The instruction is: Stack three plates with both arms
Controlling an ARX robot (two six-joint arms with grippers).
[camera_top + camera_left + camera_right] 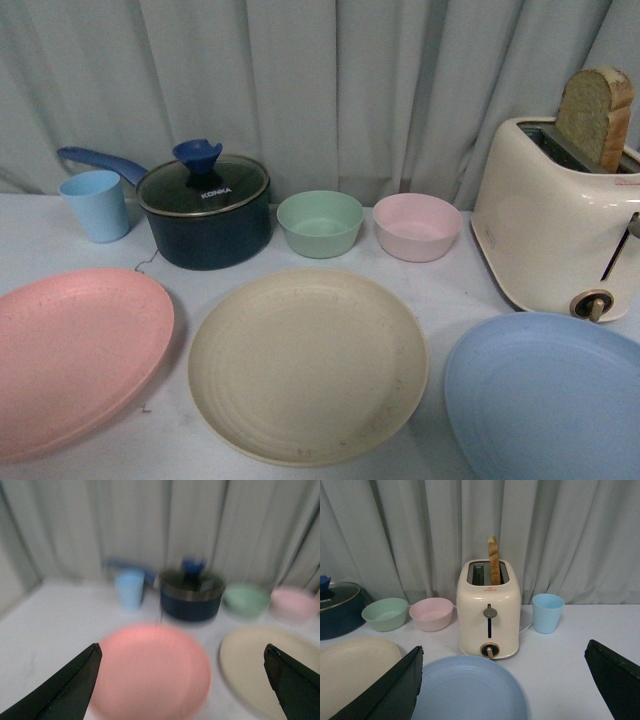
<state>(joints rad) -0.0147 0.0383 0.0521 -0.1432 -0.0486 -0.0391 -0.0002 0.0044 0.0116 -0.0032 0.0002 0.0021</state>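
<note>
Three plates lie side by side on the white table in the front view: a pink plate [72, 355] at the left, a cream-beige plate [308, 362] in the middle and a light blue plate [548, 398] at the right. Neither arm shows in that view. The left wrist view is blurred; my left gripper [182, 680] is open above the pink plate [150, 672], with the cream plate [260, 665] beside it. My right gripper [502, 685] is open over the light blue plate [467, 692], nothing between its fingers.
Behind the plates stand a light blue cup [96, 205], a dark lidded saucepan [205, 210], a green bowl [320, 223] and a pink bowl [417, 226]. A cream toaster [555, 225] holding bread sits just behind the blue plate. A second blue cup [548, 612] stands beside the toaster. A curtain closes the back.
</note>
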